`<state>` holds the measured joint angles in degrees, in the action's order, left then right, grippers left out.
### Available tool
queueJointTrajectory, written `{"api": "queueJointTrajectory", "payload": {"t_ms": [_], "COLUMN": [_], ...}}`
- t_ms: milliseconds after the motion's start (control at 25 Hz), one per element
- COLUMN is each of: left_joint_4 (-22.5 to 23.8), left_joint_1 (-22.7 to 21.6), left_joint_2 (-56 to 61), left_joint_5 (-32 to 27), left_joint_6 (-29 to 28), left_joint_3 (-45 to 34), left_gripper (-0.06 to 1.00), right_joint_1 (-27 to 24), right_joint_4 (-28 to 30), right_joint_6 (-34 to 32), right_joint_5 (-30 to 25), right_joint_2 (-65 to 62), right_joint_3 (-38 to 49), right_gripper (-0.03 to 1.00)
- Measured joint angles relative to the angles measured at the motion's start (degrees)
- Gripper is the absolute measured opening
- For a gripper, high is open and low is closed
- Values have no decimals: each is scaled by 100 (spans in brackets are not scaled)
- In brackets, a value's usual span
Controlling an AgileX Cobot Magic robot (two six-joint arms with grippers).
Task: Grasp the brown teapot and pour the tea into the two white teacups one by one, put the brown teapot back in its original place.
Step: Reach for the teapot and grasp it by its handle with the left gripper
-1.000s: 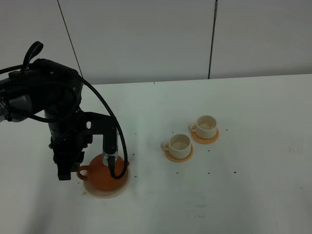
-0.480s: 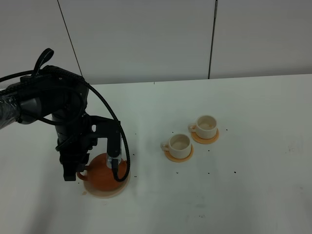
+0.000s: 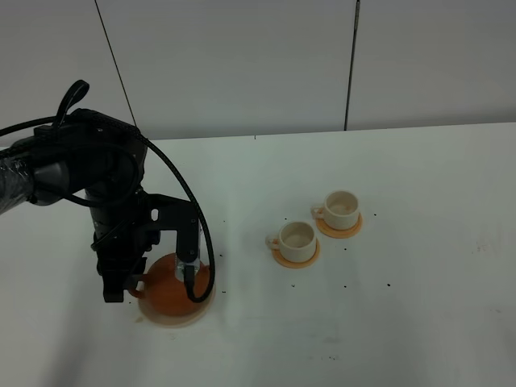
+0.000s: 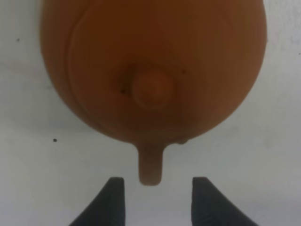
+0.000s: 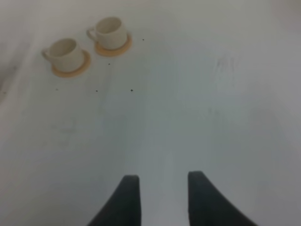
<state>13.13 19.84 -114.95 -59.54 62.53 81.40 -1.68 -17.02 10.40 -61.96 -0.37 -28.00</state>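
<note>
The brown teapot (image 3: 165, 292) stands on its pale beige mat (image 3: 173, 320) at the front left of the table. My left gripper (image 3: 131, 284) is low at the pot's handle side. In the left wrist view the teapot (image 4: 150, 61) fills the frame. Its loop handle (image 4: 150, 165) points into the gap of my left gripper (image 4: 153, 200), which is open and not touching it. The two white teacups (image 3: 297, 239) (image 3: 342, 208) sit on orange-tan saucers at mid-table. They also show in the right wrist view (image 5: 62, 51) (image 5: 111, 30). No tea shows. My right gripper (image 5: 160, 197) is open and empty above bare table.
The white table (image 3: 403, 306) has small dark specks around the cups and the teapot. A black cable (image 3: 193, 226) loops from the left arm over the teapot. The right arm is out of the exterior high view.
My left arm has shifted and come down a little at the teapot's handle side. The teapot and the cups have not moved.
</note>
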Motion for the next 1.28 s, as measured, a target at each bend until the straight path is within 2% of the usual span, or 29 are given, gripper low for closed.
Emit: {"api": "queueJointTrajectory", "payload": {"t_ms": [680,1080,1280], "left_joint_4": [-23,-54,-66], "left_joint_1": [38,38,32], "left_joint_2": [-320,-320,-320], "left_joint_5": [214,245,331], "left_joint_6": [61,286,325], "left_joint_3": [6,6,6], "left_gripper": [40,21,18], "right_joint_1": [0,0,0], "right_joint_4": [0,0,0], "right_joint_6": [0,0,0], "right_joint_5": [0,0,0], "right_joint_2": [0,0,0], "right_joint_3": [0,0,0], "right_gripper": [24,24,24]}}
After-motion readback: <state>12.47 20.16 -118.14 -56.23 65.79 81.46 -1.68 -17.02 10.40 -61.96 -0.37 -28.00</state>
